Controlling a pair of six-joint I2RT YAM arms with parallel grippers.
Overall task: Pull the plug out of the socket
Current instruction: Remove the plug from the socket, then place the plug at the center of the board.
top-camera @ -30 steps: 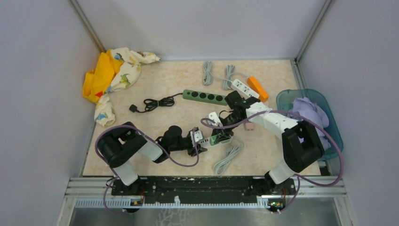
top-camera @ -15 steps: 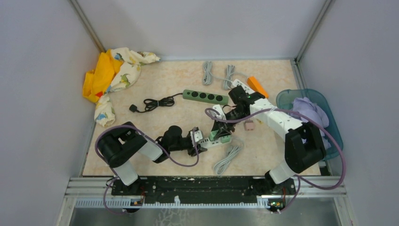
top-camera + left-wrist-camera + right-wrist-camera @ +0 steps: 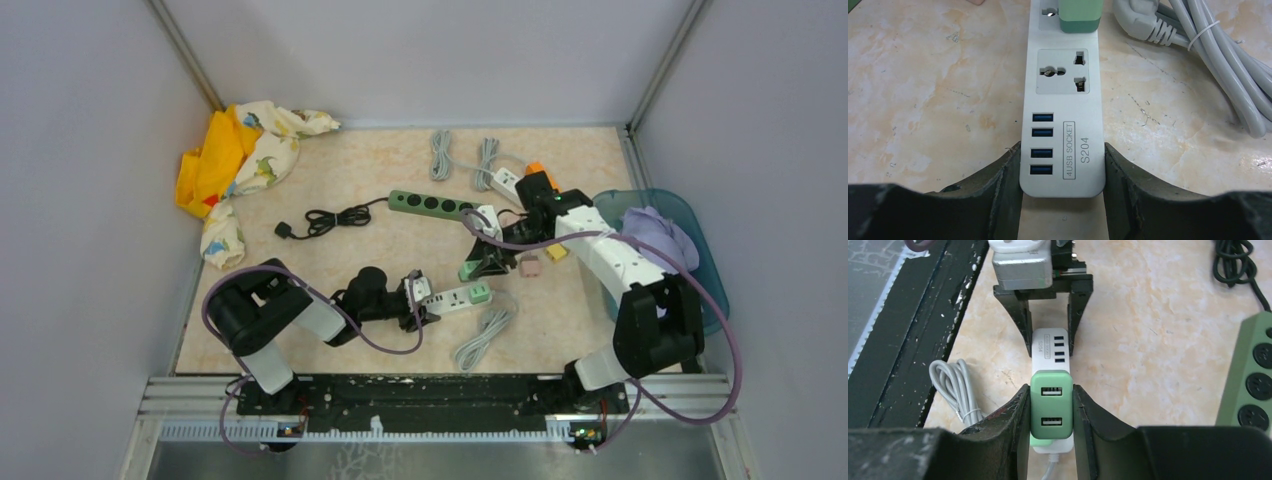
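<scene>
Green power strip (image 3: 433, 205): mid-table, black cord (image 3: 325, 220) coiled left.
Dinosaur-print cloth (image 3: 245, 160): far-left corner.
Teal basin (image 3: 708, 255): right edge, lavender cloth (image 3: 655, 228) inside.

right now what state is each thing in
plug, gripped, pulled free
right pincer, shut on plug
white strip, lying flat, held at usb end
left pincer, shut on white strip
spare socket, empty
green strip, sockets empty
</scene>
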